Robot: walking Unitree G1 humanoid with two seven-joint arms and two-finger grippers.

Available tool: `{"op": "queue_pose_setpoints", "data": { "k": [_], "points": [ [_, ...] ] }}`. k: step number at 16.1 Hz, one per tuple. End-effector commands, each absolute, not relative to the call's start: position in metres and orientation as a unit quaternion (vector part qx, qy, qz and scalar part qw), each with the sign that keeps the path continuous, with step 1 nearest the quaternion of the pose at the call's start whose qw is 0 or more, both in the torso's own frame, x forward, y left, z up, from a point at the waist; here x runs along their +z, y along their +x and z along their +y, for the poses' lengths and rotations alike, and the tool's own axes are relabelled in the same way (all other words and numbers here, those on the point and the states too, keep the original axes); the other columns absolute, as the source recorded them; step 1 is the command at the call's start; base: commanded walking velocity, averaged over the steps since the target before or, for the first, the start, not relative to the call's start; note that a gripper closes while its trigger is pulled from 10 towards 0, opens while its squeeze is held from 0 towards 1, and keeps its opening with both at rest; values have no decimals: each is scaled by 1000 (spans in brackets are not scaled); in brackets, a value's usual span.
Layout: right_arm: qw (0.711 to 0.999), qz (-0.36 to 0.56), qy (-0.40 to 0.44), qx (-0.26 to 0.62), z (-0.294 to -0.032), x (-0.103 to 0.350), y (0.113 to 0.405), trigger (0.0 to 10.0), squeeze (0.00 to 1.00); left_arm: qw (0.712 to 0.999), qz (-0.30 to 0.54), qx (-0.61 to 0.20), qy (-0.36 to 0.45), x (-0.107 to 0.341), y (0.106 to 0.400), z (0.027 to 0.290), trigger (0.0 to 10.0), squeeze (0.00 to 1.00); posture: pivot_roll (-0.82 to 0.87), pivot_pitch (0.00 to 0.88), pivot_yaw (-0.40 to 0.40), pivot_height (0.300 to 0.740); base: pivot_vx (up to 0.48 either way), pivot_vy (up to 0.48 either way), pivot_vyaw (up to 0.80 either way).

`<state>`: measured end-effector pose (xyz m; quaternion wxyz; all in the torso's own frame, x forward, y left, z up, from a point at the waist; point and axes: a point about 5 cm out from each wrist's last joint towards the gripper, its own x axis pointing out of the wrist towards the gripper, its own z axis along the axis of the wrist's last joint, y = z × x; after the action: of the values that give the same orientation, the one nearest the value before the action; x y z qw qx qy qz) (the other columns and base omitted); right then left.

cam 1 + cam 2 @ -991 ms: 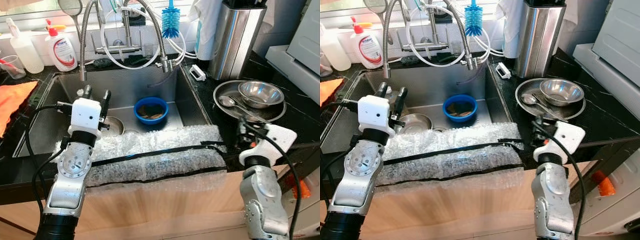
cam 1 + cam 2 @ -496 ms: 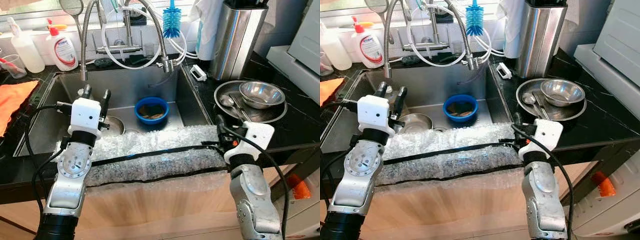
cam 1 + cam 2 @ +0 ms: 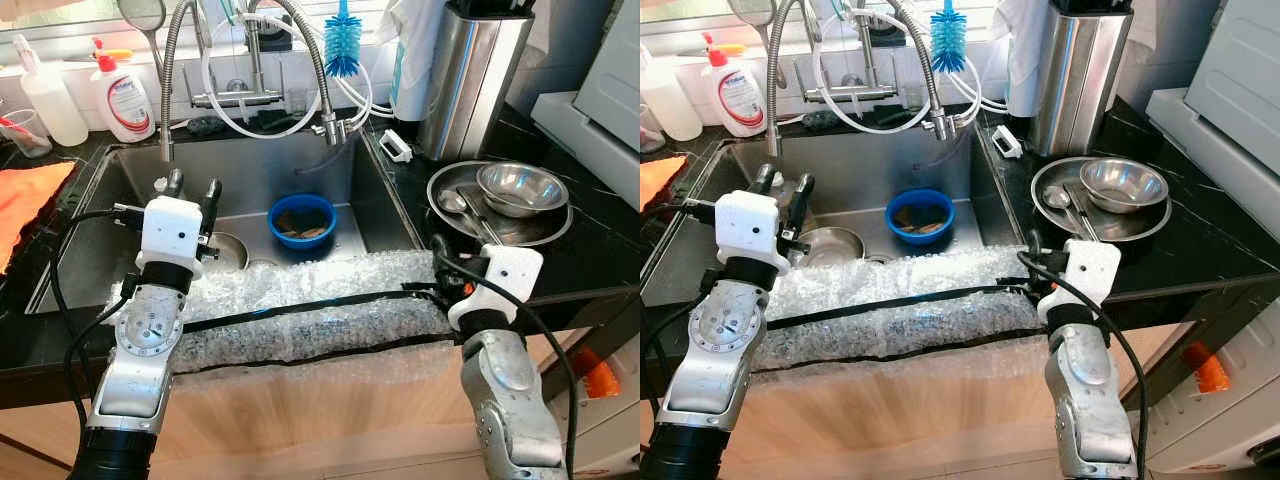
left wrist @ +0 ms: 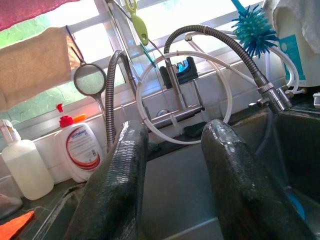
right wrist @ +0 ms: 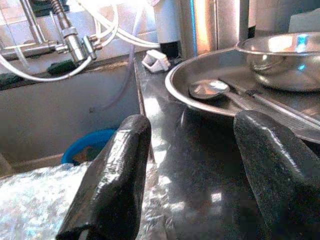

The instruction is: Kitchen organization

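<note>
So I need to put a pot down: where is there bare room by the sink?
Bare black counter lies between the steel tray and the front edge, beside the right gripper. The sink floor right of the blue bowl is free. The tray, holding a steel bowl and spoon, is crowded.

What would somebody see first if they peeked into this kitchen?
Probably the crinkly bubble wrap taped over the sink's front edge, with the robot's open left gripper raised above the sink and its open right gripper at the wrap's right end. Next, the bright blue bowl down in the sink. On the black counter to the right sits a shiny metal plate holding a steel bowl and a spoon.
</note>
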<state>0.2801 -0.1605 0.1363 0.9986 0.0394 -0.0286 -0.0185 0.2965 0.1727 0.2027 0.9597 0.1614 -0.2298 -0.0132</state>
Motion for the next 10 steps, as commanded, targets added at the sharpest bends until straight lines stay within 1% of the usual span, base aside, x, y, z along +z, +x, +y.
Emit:
{"op": "queue_pose_setpoints", "data": {
  "k": [1, 3, 6, 10],
  "points": [
    [999, -14, 39, -10, -158, 132, 279, 10000, 0, 957, -234, -10, 174, 205, 298, 173, 10000, 0, -72, 0, 6, 740, 0, 0, 0],
    [999, -11, 39, -8, -158, 131, 279, 10000, 0, 956, -234, -10, 174, 205, 298, 173, 10000, 0, -71, 0, 6, 740, 0, 0, 0],
    [999, 14, 31, -43, -165, 123, 275, 10000, 0, 956, -234, -13, 175, 204, 298, 171, 10000, 0, -72, 0, 6, 740, 0, 0, 0],
    [998, 8, 40, -56, -169, 126, 276, 10000, 0, 956, -236, -14, 176, 205, 298, 171, 10000, 0, -71, 0, 5, 740, 0, 0, 0]
  ]
}}
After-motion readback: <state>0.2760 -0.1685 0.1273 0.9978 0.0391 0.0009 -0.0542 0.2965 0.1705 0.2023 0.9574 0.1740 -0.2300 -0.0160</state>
